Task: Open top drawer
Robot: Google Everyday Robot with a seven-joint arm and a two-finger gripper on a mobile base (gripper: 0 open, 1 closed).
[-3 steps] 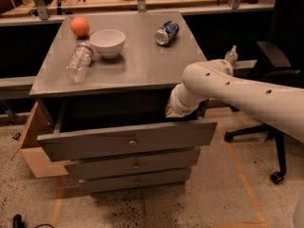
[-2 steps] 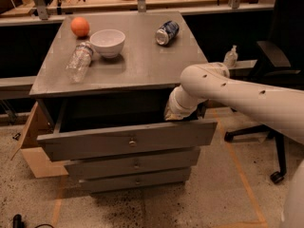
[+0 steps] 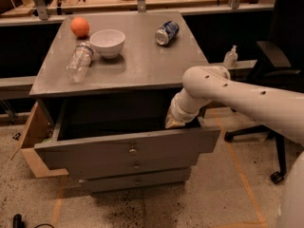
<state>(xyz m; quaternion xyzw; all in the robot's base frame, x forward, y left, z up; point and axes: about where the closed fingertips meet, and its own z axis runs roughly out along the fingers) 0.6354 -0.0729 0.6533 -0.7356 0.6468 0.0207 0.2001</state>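
Note:
The top drawer of the grey cabinet stands pulled out toward me. Its deep, dark inside shows, and a small round knob sits at the centre of its front. My white arm reaches in from the right. My gripper is down inside the drawer at its right end, just behind the front panel, which hides its tip. Two shallower drawers below are closed.
On the cabinet top are an orange, a white bowl, a clear plastic bottle lying down and a blue can on its side. A cardboard box stands at the left, an office chair at the right.
The drawer front has come a little further out toward me, and my wrist has moved with it, down and forward.

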